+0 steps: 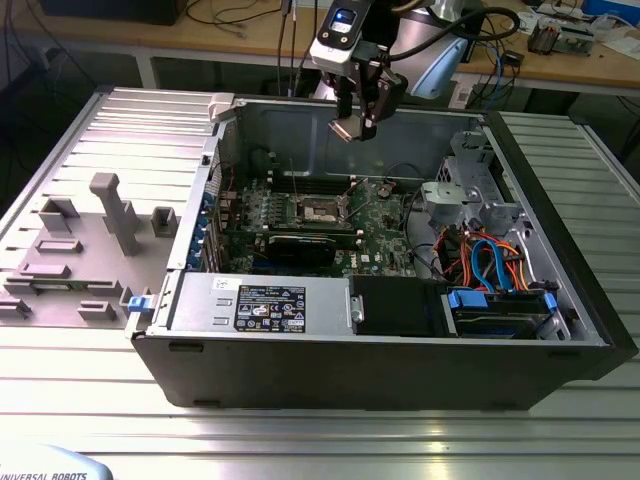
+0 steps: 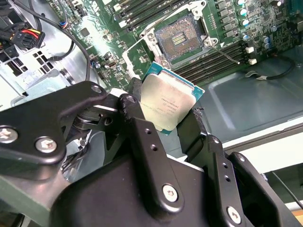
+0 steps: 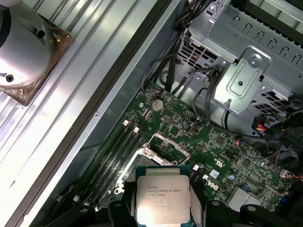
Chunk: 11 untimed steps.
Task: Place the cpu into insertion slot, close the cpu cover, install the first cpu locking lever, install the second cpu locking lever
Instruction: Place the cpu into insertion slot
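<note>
Our tool [image 1: 357,122] is clenched on the cpu [image 2: 168,104], gripping it by two opposite edges with its metal top facing the wrist cameras. We hold it high above the open case [image 1: 400,372]. The slot [image 1: 322,208] lies well below, slightly toward the exterior view's left, its pin field bare and apart from the chip.
</note>
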Each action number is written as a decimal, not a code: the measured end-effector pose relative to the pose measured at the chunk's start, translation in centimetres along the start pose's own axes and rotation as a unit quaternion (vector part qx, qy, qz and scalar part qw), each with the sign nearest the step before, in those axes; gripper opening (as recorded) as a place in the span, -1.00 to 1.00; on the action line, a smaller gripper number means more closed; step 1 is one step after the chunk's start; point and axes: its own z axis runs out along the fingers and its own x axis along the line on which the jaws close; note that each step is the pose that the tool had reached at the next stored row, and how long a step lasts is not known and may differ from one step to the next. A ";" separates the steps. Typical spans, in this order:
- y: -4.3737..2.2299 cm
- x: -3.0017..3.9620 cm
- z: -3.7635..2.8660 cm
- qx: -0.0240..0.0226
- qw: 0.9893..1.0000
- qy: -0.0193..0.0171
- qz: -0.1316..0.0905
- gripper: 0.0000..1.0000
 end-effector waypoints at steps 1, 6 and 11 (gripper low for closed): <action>0.00 0.00 0.00 0.000 1.000 0.000 0.001 0.08; 0.00 0.00 0.00 0.000 1.000 0.000 0.007 0.08; 0.00 0.00 0.00 0.000 1.000 -0.001 0.022 0.08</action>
